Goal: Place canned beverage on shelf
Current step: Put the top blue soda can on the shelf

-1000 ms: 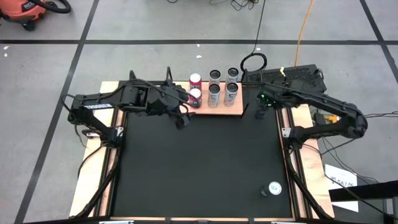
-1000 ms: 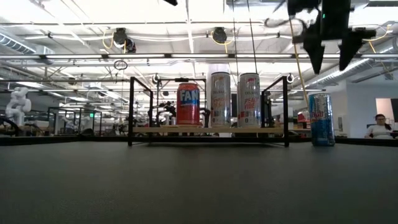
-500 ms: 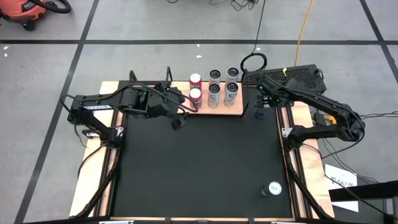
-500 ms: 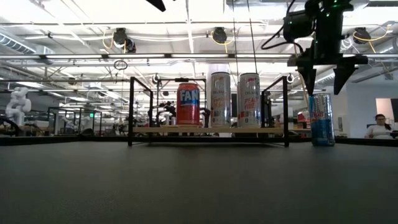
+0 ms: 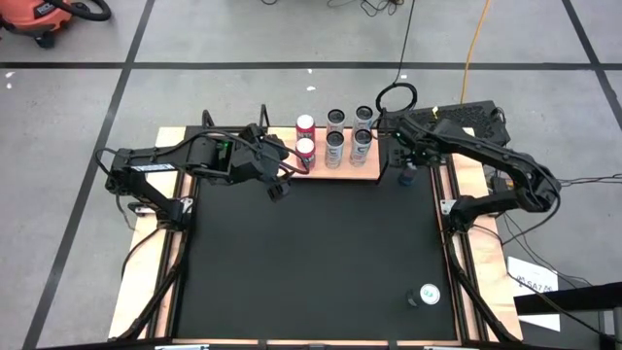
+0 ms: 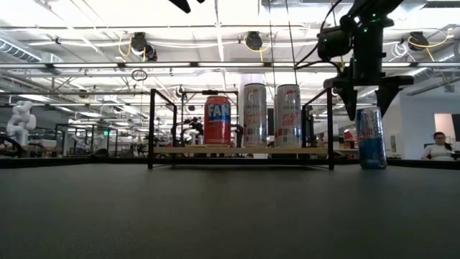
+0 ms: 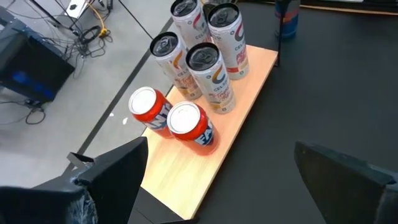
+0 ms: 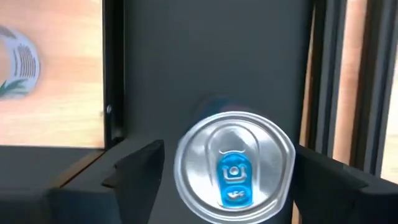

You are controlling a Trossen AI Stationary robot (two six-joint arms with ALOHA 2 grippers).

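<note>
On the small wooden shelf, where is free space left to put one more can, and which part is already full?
The shelf is bare along its front strip and at its left end, beside the two red cans, as the left wrist view shows. The middle and right are crowded: four tall silver cans stand close together. The blue can stands on the black table right of the shelf, under the open right gripper.

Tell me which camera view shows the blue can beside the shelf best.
The low view: the blue can stands full height on the table, right of the shelf, under the right gripper. The right wrist view shows only its lid. The left wrist view catches it far off; the high view mostly hides it under the gripper.
</note>
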